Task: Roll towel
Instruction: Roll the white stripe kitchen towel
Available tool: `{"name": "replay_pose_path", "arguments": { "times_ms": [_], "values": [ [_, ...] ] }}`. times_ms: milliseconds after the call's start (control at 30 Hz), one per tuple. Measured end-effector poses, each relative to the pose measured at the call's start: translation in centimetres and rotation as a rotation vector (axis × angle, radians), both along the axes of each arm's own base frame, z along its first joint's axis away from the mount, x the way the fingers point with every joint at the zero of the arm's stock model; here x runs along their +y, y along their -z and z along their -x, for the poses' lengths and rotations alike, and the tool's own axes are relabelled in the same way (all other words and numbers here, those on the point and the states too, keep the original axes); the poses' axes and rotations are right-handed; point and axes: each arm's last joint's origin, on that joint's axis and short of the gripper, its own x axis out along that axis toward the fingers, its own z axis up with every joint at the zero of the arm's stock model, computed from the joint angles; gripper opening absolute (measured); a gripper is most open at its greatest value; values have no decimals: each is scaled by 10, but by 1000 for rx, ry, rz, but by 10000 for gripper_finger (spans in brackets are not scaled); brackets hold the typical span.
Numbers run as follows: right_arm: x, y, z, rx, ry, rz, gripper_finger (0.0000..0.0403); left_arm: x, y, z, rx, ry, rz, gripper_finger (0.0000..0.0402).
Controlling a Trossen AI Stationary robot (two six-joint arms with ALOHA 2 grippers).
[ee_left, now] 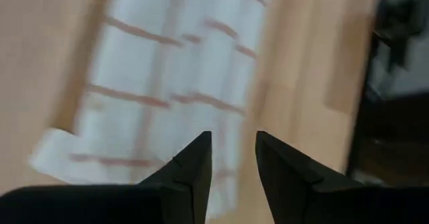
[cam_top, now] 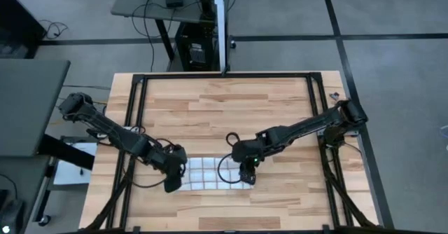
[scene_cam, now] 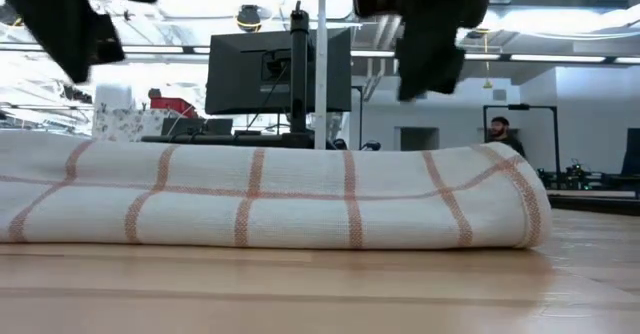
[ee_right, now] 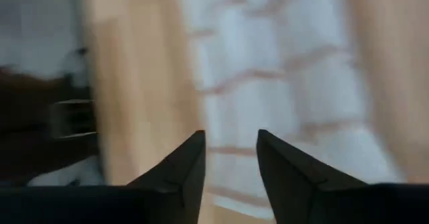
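the towel point(scene_cam: 270, 196), white with a grid of thin reddish-brown lines, lies as a low, rounded, layered band along the near middle of the wooden bench point(cam_top: 231, 101), one end curving under.

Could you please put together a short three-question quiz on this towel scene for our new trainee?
1. True or false: the towel lies folded or rolled into a narrow band on the table.
2. Where are the two grippers? A) parked at the table's far corners B) one above each end of the towel C) both above the same end
3. Fill in: neither gripper holds the towel; the fingers of both are ____.

Key:
1. True.
2. B: left gripper, right gripper.
3. Open, with a gap showing in each wrist view.
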Motion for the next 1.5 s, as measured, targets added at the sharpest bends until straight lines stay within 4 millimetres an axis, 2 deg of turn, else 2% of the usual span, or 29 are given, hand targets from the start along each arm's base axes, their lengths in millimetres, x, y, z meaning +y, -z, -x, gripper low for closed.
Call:
{"name": "replay_pose_path", "arguments": {
  "times_ms": [100,133,267,400,600,1000,1100,1200,1400,1500],
  "values": [
    [14,19,-9,12,-108,-96,24,-11,4,5,18,26,40,96],
    [15,29,-11,38,-127,-103,13,-12,9,7,33,21,47,95],
    [8,63,-18,153,-146,-142,3,-12,37,13,60,2,126,79],
    [-3,71,-22,175,-145,-158,1,5,61,16,106,-66,115,59],
    [-13,79,-8,315,-184,-105,0,25,78,17,138,-80,56,48],
    [-13,118,17,350,-101,-183,0,41,108,27,106,-153,87,47],
    [-13,116,17,351,-89,-187,0,41,106,26,110,-150,82,47],
    [-13,103,18,321,-75,-169,0,39,95,22,94,-136,87,47],
    [-12,45,20,177,-44,-225,0,32,47,8,-42,-78,134,47],
    [-7,27,25,149,-5,-258,0,29,30,2,-133,-42,155,47]
  ]
}}
